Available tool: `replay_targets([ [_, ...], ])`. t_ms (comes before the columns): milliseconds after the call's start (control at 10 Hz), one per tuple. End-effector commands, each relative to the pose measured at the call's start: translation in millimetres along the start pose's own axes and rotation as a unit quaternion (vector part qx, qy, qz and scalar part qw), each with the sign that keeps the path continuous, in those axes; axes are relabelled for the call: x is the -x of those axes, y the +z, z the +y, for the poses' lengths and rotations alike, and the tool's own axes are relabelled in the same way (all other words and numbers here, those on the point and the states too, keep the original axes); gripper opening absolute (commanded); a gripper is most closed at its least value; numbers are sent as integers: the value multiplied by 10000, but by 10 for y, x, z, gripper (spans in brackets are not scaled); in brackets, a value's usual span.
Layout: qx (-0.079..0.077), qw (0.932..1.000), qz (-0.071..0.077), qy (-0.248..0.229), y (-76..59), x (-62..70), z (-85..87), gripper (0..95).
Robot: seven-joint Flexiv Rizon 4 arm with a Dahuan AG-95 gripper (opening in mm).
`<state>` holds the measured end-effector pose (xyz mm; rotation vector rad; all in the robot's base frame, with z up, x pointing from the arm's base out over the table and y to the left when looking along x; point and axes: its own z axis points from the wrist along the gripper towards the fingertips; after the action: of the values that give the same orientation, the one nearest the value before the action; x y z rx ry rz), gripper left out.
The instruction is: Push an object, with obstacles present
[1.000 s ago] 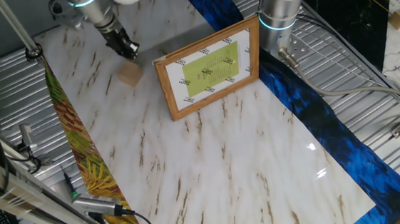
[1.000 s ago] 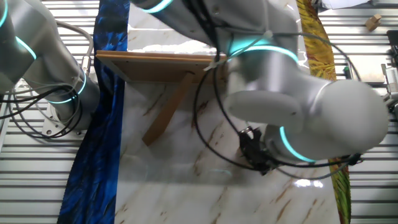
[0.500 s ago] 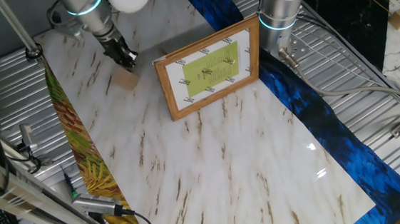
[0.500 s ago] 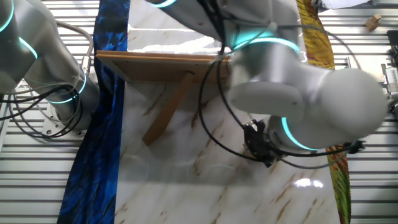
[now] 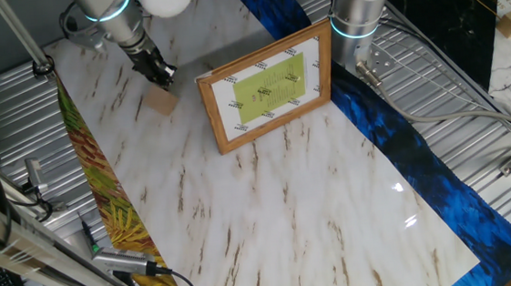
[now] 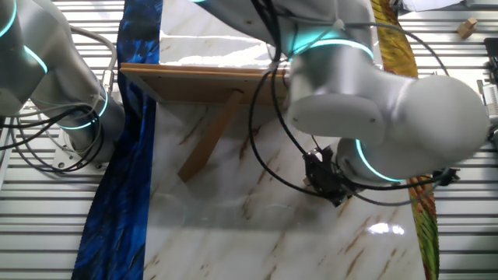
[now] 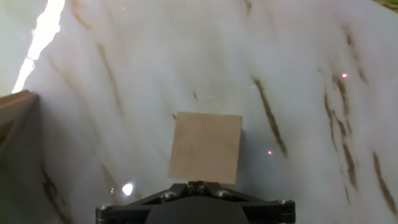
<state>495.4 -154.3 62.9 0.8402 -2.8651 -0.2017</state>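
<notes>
The object, a small pale tan wooden cube (image 5: 161,101), lies on the white marble sheet (image 5: 269,197), left of the obstacle. In the hand view the cube (image 7: 206,148) fills the centre. My gripper (image 5: 164,75) is shut, its two fingertips together and touching the cube's near edge (image 7: 198,184). The obstacle, a brown wooden picture frame (image 5: 268,87) with a white mat and a yellow-green sheet, stands propped to the cube's right; its corner (image 7: 15,102) shows at the left of the hand view. The other fixed view shows the frame's back (image 6: 202,82) and my gripper (image 6: 331,187), but the arm hides the cube.
A second arm's base (image 5: 355,16) stands behind the frame. A blue cloth strip (image 5: 423,175) borders the sheet on the right, a leafy yellow-green strip (image 5: 105,200) on the left. Ribbed metal and cables (image 5: 453,100) surround the sheet.
Over the last second my shut gripper moved left and slightly toward the camera, and the cube slid the same way, away from the frame. Almost nothing moved in the last half second.
</notes>
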Motion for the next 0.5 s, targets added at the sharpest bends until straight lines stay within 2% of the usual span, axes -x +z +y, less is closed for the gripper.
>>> replay_targets([
  [100, 5, 10000, -9, 5, -9, -65, -4, 0],
  [400, 5, 10000, -5, -44, -6, -368, -4, 0],
  [500, -13, 10000, -3, -36, -24, -533, 11, 0],
])
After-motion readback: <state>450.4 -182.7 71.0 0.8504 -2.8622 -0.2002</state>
